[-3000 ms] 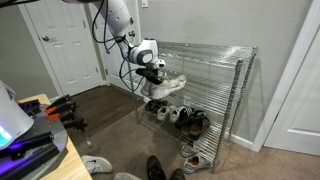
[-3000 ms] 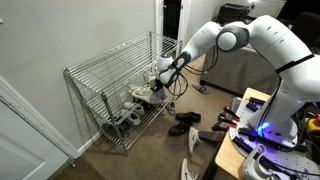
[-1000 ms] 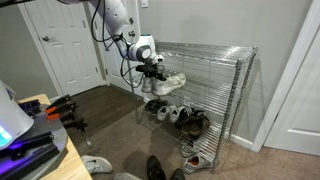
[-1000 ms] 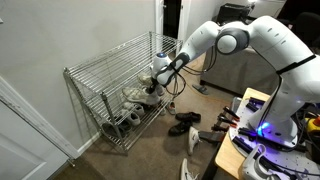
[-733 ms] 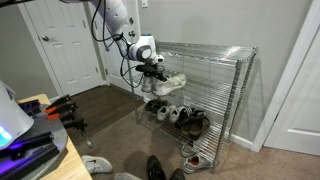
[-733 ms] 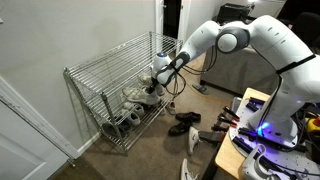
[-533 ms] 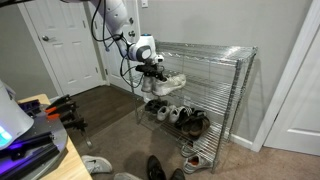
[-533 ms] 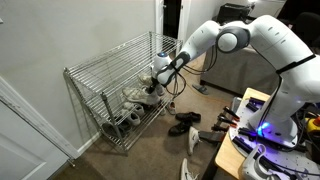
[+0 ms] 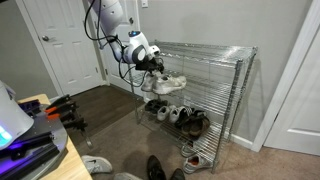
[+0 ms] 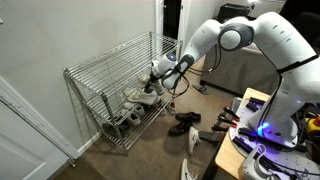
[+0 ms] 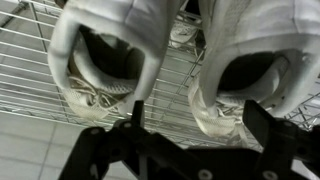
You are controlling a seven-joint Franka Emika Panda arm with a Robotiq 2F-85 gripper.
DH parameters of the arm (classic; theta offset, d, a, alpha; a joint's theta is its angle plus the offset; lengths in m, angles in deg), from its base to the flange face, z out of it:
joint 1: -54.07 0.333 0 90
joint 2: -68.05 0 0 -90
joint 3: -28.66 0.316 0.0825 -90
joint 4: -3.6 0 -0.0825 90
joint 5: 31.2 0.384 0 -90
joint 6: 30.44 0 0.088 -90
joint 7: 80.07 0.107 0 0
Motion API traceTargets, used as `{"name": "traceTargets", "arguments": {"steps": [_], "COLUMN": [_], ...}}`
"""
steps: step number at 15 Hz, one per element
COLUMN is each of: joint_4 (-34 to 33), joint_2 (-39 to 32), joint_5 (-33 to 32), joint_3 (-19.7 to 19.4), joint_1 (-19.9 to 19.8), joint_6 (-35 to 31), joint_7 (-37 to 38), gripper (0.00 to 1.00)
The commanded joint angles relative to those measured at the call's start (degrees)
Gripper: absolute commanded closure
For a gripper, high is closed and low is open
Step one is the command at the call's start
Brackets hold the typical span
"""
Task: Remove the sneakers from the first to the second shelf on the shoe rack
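Observation:
A pair of white sneakers (image 9: 168, 84) (image 10: 139, 92) rests side by side on the middle shelf of the wire shoe rack (image 9: 222, 72) (image 10: 101, 76), near its end. My gripper (image 9: 152, 63) (image 10: 160, 72) hovers just above and beside them, open and empty. In the wrist view both sneakers (image 11: 105, 55) show their heel openings close below, lying on the wire shelf (image 11: 28, 62). The gripper (image 11: 200, 115) has its dark fingers (image 11: 135, 112) spread wide, clear of the shoes.
Several darker shoes (image 9: 185, 118) (image 10: 124, 120) lie on the rack's lowest shelf. More shoes sit on the carpet (image 9: 155, 168) (image 10: 185, 123). A white door (image 9: 62, 45) stands behind the arm. A cluttered table (image 9: 30, 135) is in the foreground.
The gripper has opened fully and drawn back a little, up and away from the sneakers. The sneakers have been released on the middle shelf.

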Motion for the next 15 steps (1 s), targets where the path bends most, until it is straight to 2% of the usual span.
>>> {"name": "traceTargets", "arguments": {"steps": [1,5,9,10,11,12,15], "joint_4": [4.2,5.6,10.1,11.7,16.9,18.8,27.1], "joint_2": [3.0,4.6,9.3,11.0,13.7,15.2,21.8], "joint_5": [-0.7,-0.5,-0.7,-2.2,-1.8,-1.9,-0.2], "joint_3": [-1.2,-1.7,-0.4,2.7,3.5,4.9,4.0], "joint_1": [0.6,0.7,-0.9,-3.8,-3.3,-4.4,-3.0], "joint_6": [-5.0,-6.0,-1.1,2.0,3.3,5.6,12.7], "joint_7": [-0.5,-0.4,-0.4,-1.4,-1.0,-1.3,0.1], "gripper": [0.00,0.00,0.00,0.00,0.00,0.00,0.00]}}
